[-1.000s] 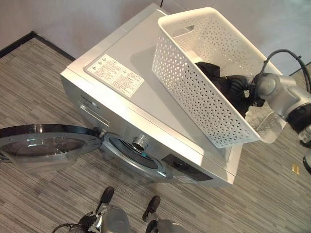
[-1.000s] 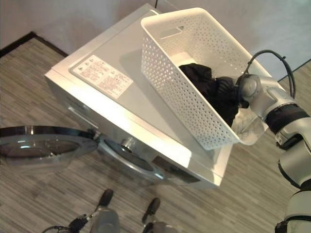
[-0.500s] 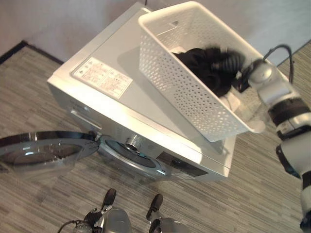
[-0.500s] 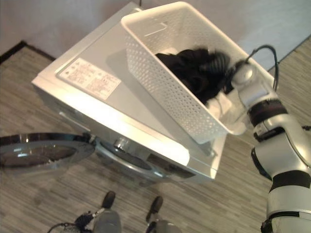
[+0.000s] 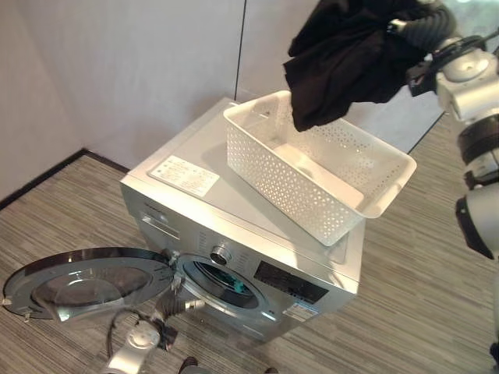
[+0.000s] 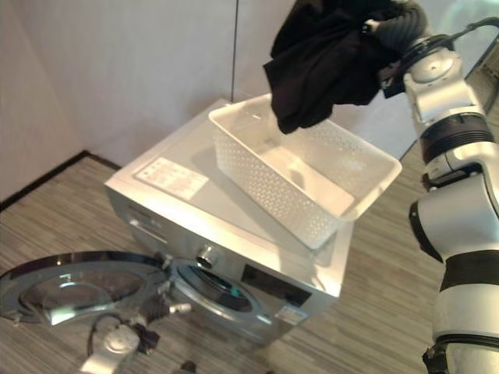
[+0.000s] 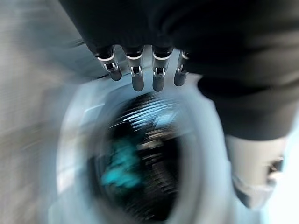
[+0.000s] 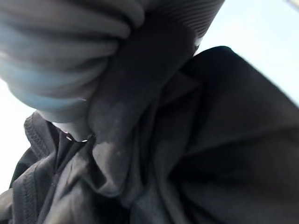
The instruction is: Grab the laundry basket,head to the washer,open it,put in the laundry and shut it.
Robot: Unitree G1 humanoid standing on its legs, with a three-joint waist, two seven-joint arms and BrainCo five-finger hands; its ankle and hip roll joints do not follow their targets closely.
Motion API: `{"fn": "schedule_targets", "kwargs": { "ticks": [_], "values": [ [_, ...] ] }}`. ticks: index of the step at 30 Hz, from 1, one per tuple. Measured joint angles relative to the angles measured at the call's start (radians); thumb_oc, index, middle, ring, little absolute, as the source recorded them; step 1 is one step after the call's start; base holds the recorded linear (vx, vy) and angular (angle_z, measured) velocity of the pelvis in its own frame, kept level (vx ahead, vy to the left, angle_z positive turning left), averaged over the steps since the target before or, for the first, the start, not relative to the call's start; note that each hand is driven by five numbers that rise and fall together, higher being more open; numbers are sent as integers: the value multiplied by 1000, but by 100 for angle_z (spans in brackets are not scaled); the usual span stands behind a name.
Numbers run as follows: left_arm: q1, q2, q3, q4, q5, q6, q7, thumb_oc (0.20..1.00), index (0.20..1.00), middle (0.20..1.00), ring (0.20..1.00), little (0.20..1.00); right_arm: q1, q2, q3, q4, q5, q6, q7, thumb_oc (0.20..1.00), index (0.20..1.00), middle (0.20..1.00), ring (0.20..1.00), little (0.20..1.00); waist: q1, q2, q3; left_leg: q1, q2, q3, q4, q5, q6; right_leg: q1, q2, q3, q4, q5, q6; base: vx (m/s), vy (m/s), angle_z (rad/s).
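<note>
Left eye view: the black laundry (image 5: 351, 58) hangs bunched from the right hand (image 5: 417, 29), fingers apparently clenched in the cloth, above the white basket (image 5: 312, 175) on the washer's (image 5: 234, 226) top right corner. The door (image 5: 86, 279) stands open; the left hand (image 7: 140, 70), fingers straight, faces the drum opening (image 7: 140, 158).

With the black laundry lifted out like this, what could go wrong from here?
1. The black laundry hangs loose from the right hand, high above the white basket; a weak hold could drop it back in or onto the floor.
2. The basket's corner juts past the washer top, so trailing cloth might drag it off.
3. The open door stands by the left hand, which could get in the way during loading.
</note>
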Motion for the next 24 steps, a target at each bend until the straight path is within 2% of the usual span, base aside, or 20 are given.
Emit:
{"fn": "schedule_targets", "kwargs": {
  "ticks": [2,4,8,12,15,16,19,20,21,22,24],
  "values": [
    [18,31,58,-76,0,7,-13,1000,1000,1000,1000,1000,0,-10,-1,-8,0,0,1,200,200,200,200,200,0,21,-13,2,-6,-2,-12,7,7,-3,-10,-1,-8,-3,5,-6,-14,4],
    [85,58,164,-247,1,14,-27,1000,1000,1000,1000,1000,8,-35,-3,-8,-1,1,3,200,200,200,200,200,-2,23,-11,0,-7,-9,-13,9,7,-3,-9,-6,-8,-3,5,-11,-11,8],
    [96,79,312,-425,0,5,-20,1000,1000,1000,1000,1000,30,-54,-11,-21,-4,2,4,200,200,200,200,200,3,34,-6,23,-6,-14,-21,14,8,15,-10,-15,-8,-3,6,-18,-7,5],
    [-53,116,315,-466,-54,-22,-15,1000,1000,1000,1000,1000,32,-38,-10,-45,-4,0,4,200,200,200,200,200,1,52,-1,42,-7,-9,-25,14,9,29,-12,-8,-8,-7,11,-3,-1,-2],
    [-299,160,225,-351,-131,-25,5,1000,1000,1000,1000,1000,34,41,-17,-57,-4,3,12,200,200,200,200,200,-1,61,-1,52,-4,14,-25,13,9,30,-9,6,-8,1,6,-17,2,-19],
    [-397,155,178,-303,-159,-25,14,1000,1000,1000,1000,1000,36,72,-15,-55,-3,2,12,200,200,200,200,200,-20,63,-2,55,-6,13,-24,13,10,30,-9,10,-8,1,6,-12,-5,-8],
    [-771,128,-78,-55,-257,-21,46,1000,1000,1000,1000,1000,37,187,-15,-38,-2,19,8,200,200,200,200,200,-46,66,-4,66,-5,22,-23,14,9,34,-8,21,-8,5,4,-29,-17,-11],
    [-964,87,-216,87,-311,-19,59,1000,1000,1000,1000,1000,36,258,-15,-41,1,21,9,200,200,200,200,200,-65,68,-6,67,-5,22,-22,14,10,34,-10,25,-8,6,4,-33,-17,-9],
    [-1069,53,-299,166,-361,-15,62,1000,1000,1000,1000,1000,36,298,-9,-46,22,22,9,200,200,200,200,200,-82,71,-8,64,-6,22,-19,14,10,33,-10,28,-7,10,5,-38,-21,-7],
    [-1134,30,-353,198,-393,-9,62,1000,1000,1000,1000,1000,36,327,-7,-63,37,24,18,200,200,200,200,200,-93,75,-9,63,-9,22,-19,14,10,32,-12,28,1,11,4,-24,-22,-5],
    [-1139,-14,-340,173,-430,-11,66,1000,1000,1000,1000,1000,36,340,12,-77,54,27,20,200,200,200,200,200,-111,86,-18,64,-9,22,-20,14,10,31,-10,28,1,10,4,-16,-15,-1]
  ]
}}
